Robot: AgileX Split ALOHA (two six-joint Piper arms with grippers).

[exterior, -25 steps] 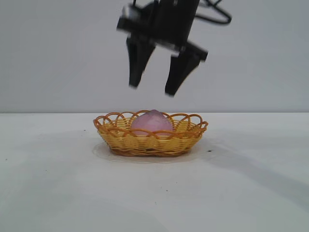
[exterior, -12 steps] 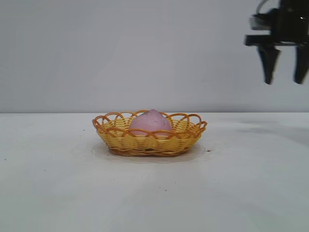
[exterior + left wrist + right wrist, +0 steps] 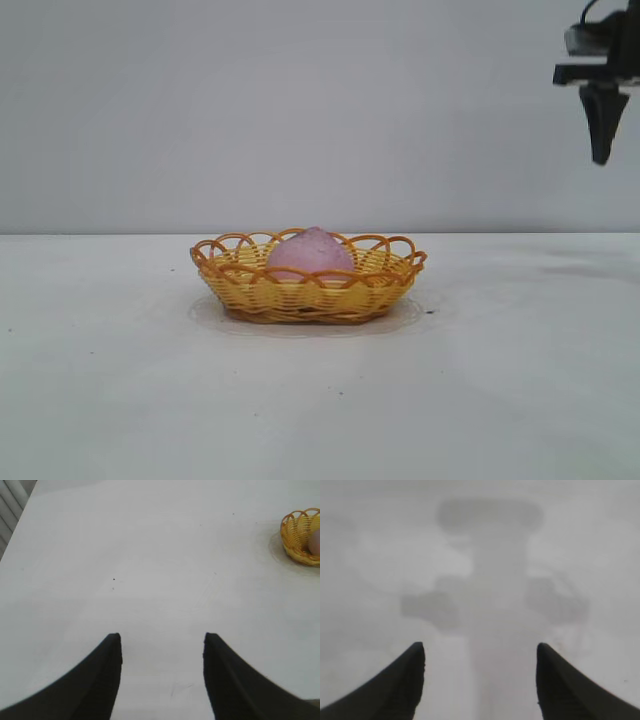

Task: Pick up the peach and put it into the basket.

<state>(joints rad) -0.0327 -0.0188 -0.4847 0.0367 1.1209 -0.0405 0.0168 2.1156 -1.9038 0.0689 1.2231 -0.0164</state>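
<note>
1. Peach (image 3: 311, 254) sits inside the wicker basket (image 3: 240, 290) on the white worktop (image 3: 120, 400).
2. Right pincer (image 3: 480, 652) hangs high, wide, empty; left pincer (image 3: 162, 640) parked, part-open, empty.
3. Small, light, matte fruit; likely best gripped across its rounded flanks.

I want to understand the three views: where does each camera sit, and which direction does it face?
Exterior: level with the table, facing the peach in the basket; right pincer at upper right.
Left wrist: on the left arm, looking over the table; open left pincer. Shares basket and peach with exterior.
Right wrist: looking down at bare table; open right pincer.
</note>
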